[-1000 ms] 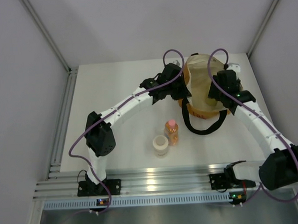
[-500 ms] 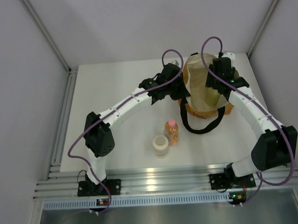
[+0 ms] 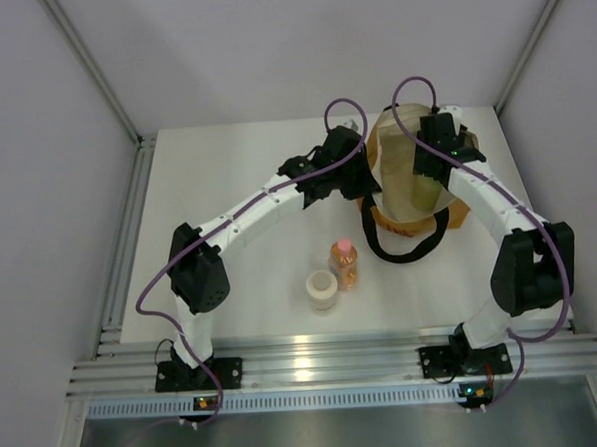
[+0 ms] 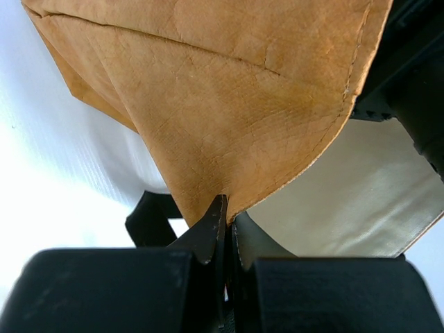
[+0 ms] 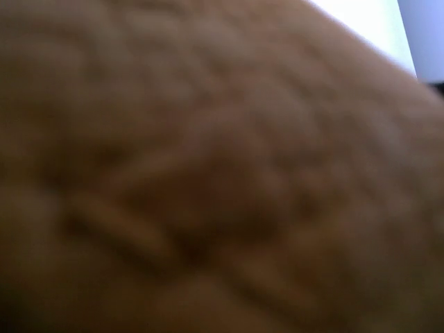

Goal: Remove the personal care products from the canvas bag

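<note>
The canvas bag (image 3: 397,188) lies at the table's back right, mouth open, cream lining showing. My left gripper (image 3: 368,183) is shut on the bag's left rim; in the left wrist view its jaws (image 4: 227,208) pinch the tan canvas bag (image 4: 229,104) at the edge. My right gripper (image 3: 428,172) reaches into the bag's mouth; its fingers are hidden. A pale yellowish shape (image 3: 429,193) shows just below it. The right wrist view shows only blurred brown canvas (image 5: 208,173). The cream round jar (image 3: 323,289) and the orange bottle with pink cap (image 3: 346,264) stand on the table. The black-capped bottle is out of view.
A black loop handle (image 3: 405,248) lies on the table in front of the bag, right of the orange bottle. Booth walls stand close on the left, right and back. An aluminium rail (image 3: 316,368) runs along the near edge.
My right arm has swung from the bag's right rim up and back, and its gripper now sits over and inside the bag's mouth. The left gripper has kept its hold on the rim.
</note>
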{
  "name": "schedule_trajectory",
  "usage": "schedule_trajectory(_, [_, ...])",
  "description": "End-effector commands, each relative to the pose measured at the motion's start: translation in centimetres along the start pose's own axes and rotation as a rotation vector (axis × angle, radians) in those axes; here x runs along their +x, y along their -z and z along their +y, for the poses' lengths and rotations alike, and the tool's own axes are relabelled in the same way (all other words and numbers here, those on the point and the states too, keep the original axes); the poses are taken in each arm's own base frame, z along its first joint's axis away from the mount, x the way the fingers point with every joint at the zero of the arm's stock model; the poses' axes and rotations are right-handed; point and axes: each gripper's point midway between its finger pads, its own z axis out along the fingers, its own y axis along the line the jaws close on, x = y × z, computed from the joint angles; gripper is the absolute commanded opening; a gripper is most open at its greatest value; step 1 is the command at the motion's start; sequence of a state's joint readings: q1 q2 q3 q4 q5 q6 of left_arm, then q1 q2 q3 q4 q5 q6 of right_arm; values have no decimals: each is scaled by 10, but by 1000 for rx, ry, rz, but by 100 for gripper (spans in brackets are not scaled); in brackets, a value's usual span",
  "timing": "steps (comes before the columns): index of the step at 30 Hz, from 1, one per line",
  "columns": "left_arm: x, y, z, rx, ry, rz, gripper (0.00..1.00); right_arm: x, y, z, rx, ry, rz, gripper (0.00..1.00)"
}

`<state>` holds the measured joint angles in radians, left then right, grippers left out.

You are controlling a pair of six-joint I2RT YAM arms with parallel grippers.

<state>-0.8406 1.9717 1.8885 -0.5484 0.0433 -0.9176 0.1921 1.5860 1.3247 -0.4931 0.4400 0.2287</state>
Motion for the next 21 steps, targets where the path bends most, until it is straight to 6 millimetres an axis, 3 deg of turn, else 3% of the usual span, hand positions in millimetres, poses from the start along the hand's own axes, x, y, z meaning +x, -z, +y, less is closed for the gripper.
schedule_trajectory(1, [-7, 21, -16, 45, -13, -26, 0, -25, -12, -5, 16, -22, -80, 55])
schedule_trajectory(8, [-6, 20, -15, 47, -18, -18, 0, -7, -37, 0, -1, 7, -40, 52])
schedule_trajectory(14, [-5, 20, -15, 49, -21, -14, 0, 4, -45, 5, -20, -9, -27, 40])
schedule_trajectory(18, [-9, 21, -17, 48, -30, -29, 0, 1, -39, 9, -55, -30, -46, 26])
schedule_trajectory(19, [-9, 22, -17, 50, -33, -33, 0, -2, -38, 9, -61, -34, -60, 16])
schedule_trajectory(21, [-10, 22, -18, 49, -33, -36, 0, -10, -31, 12, -89, -31, -84, 6])
